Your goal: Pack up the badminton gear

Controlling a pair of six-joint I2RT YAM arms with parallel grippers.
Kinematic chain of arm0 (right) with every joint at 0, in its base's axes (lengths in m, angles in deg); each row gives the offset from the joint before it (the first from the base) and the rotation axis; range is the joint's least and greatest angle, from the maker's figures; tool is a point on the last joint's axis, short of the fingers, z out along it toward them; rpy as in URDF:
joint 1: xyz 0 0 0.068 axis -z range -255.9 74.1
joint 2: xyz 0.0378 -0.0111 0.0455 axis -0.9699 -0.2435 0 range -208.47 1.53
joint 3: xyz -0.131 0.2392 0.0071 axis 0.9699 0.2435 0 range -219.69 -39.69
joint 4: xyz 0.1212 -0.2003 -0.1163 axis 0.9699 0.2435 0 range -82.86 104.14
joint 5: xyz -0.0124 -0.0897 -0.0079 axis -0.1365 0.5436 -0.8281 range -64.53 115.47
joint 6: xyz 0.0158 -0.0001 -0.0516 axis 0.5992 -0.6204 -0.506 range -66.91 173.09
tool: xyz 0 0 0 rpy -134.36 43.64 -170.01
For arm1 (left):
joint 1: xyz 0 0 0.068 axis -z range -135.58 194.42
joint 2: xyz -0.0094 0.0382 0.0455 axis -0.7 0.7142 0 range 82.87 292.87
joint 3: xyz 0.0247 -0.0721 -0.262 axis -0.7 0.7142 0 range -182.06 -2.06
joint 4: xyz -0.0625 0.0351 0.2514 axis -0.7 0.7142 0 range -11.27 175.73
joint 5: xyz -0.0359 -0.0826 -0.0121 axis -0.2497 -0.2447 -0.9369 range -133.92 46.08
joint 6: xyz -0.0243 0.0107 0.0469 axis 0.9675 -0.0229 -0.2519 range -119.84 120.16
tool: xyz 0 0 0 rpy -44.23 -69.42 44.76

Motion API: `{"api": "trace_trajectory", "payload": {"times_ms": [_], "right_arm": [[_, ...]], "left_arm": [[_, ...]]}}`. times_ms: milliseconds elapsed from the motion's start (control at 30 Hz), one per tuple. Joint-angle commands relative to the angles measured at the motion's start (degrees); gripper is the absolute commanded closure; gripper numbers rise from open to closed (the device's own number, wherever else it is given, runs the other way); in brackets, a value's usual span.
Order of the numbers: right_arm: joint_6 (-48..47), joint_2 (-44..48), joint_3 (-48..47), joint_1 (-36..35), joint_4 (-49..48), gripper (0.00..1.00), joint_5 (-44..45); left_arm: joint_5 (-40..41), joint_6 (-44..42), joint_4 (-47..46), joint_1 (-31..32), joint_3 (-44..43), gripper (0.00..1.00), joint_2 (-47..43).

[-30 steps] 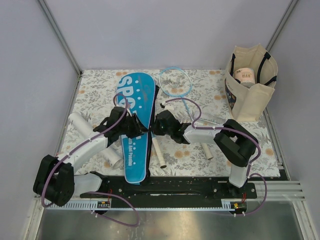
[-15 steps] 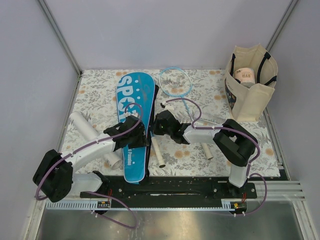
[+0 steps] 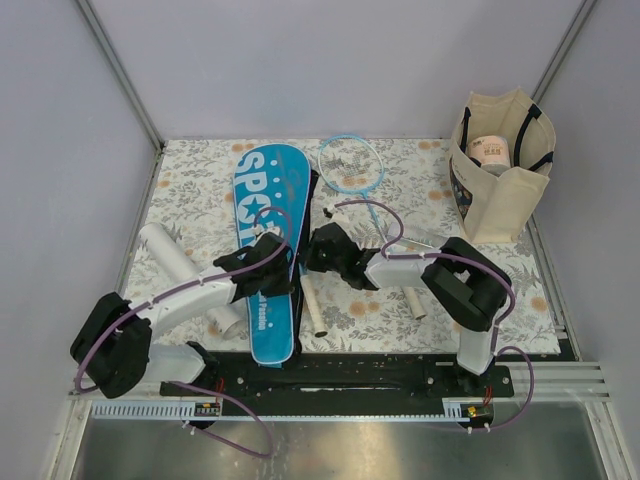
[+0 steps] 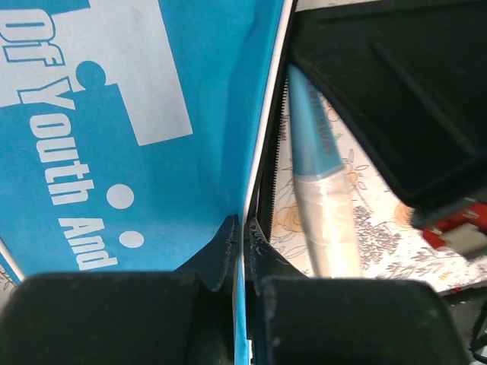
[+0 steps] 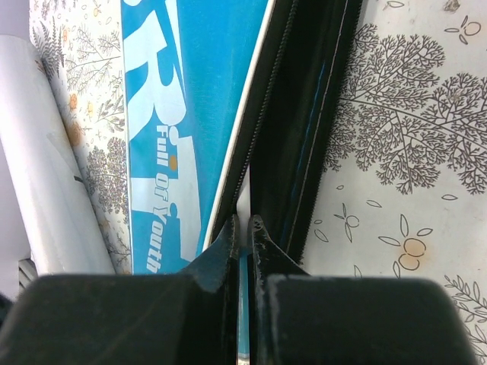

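The blue racket-shaped fabric cover (image 3: 262, 190) with white lettering lies lengthwise in the middle of the table (image 3: 200, 180), which has a floral-patterned top. The cover's rounded head points to the upper part of the frame and its narrow end to the lower edge. Both arms meet at its right-hand side, about halfway down.

The left hand (image 3: 272, 262) is clenched on the cover's white-trimmed zipper edge. In its wrist view the tips (image 4: 240, 236) are pressed together with that edge between them. The right hand (image 3: 316, 250) is also clenched, pinching the same open seam just beside the black zipper teeth (image 5: 242, 228). Two grips this close on one seam look meant to control the mouth of the cover, either spreading it or steadying it for zipping.

A light-blue racket with a pale wrapped handle (image 4: 323, 205) lies along that open edge. Its handle end sticks out toward the lower centre of the overhead view (image 3: 315, 305), so it seems only partly inside the cover.

The second racket, light-blue-framed (image 3: 350, 163), lies bare at the upper centre, well apart from the cover's mouth. A white cylindrical tube (image 3: 180, 265) rests at the cover's left. The beige cloth tote with black handles (image 3: 510, 190) stands at the upper right. I cannot make out a shuttlecock.
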Motion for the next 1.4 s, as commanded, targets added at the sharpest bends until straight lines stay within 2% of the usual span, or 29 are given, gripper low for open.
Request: {"api": "trace_trajectory", "payload": {"times_ms": [0,433,633,800,933,1067,1100,1167,1300,1367], "right_arm": [[4.18,-0.51,-0.80,0.00,-6.19,1.00,3.13],[16.66,-4.29,-0.01,-0.26,-9.26,1.00,12.18],[16.49,-6.57,-1.85,-0.26,-9.71,1.00,14.46],[17.37,-8.59,-4.13,-0.44,-10.49,1.00,13.94],[17.63,-8.51,-4.23,-1.14,-10.50,0.91,13.15],[16.93,-6.67,-2.04,-1.32,-11.55,0.70,9.90],[15.19,-5.10,-0.20,-1.14,-12.77,0.60,6.16],[11.67,-3.16,1.04,-1.14,-12.53,0.53,1.30],[7.09,3.69,5.95,-0.97,-7.08,0.41,-1.00],[5.33,7.30,9.12,-0.27,-5.49,0.39,-2.31]], "left_arm": [[-3.73,3.14,-4.86,0.31,0.06,1.00,-4.36],[-12.70,19.13,-20.23,0.31,11.65,1.00,-12.18],[-12.36,20.90,-18.49,0.40,11.40,1.00,-15.26],[-10.78,24.76,-22.17,0.40,15.08,1.00,-16.41],[-8.76,25.74,-24.46,0.40,17.98,1.00,-14.83],[-8.31,25.12,-27.71,0.31,18.43,1.00,-13.16],[-7.70,24.95,-27.11,0.31,17.82,1.00,-12.72],[-6.91,23.55,-26.05,0.22,16.85,1.00,-12.63],[-5.68,22.23,-25.34,0.31,15.62,1.00,-12.36],[-5.50,22.05,-25.52,0.22,15.44,1.00,-11.93]]}}
